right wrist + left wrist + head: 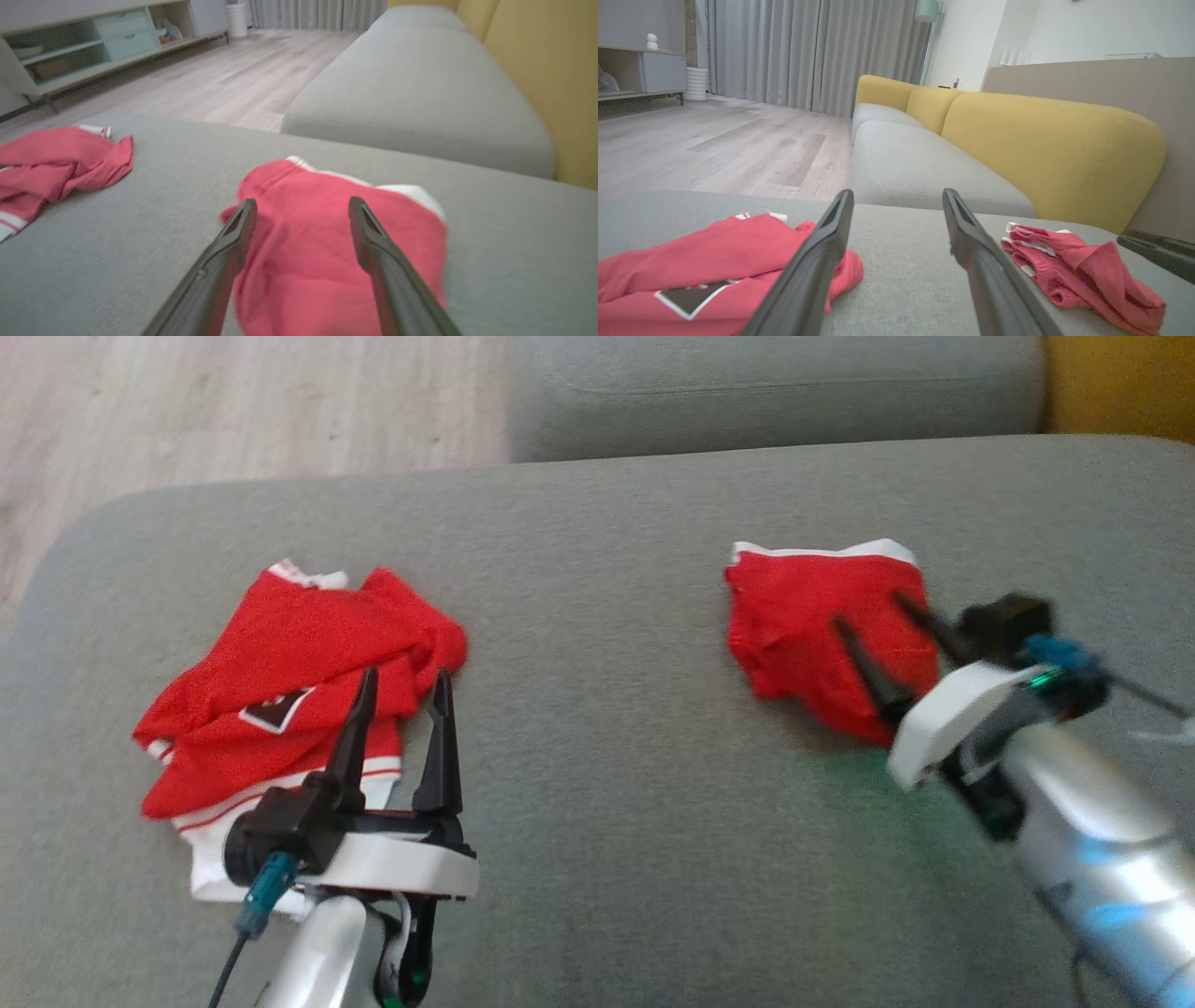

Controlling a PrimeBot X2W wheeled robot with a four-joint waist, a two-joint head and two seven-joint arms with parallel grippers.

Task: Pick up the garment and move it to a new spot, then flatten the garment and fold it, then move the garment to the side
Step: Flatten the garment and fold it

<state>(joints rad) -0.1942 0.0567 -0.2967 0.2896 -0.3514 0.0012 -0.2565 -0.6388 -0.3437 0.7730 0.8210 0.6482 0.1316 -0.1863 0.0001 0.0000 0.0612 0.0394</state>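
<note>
Shared out across the grey seat cushion: two red pieces of clothing, well apart. Toward the right edge, short of the far right corner, the folded garment, a compact bundle with its white band turned to the far edge. Likely lying there as the task's closing spot at the side, to judge by the tidy shape and the bare stretch of cushion between it and the other piece. Directly over its near right part, the right end effector, spread wide and gripping nothing, with both dark fingers aimed across the red fabric toward the far edge; from the right wrist camera, framing the bundle on either side. Touching the fabric or just clear of it: impossible to tell. Toward the left edge, the crumpled red jersey, with white trim and a dark badge, neither flattened nor folded. Above its near right hem, the left end effector, likewise wide open and empty, held close to the front edge, seemingly so as not to crowd the other arm, or in readiness for the jersey. Beyond the far edge, a second grey cushion and pale wooden floor.
</note>
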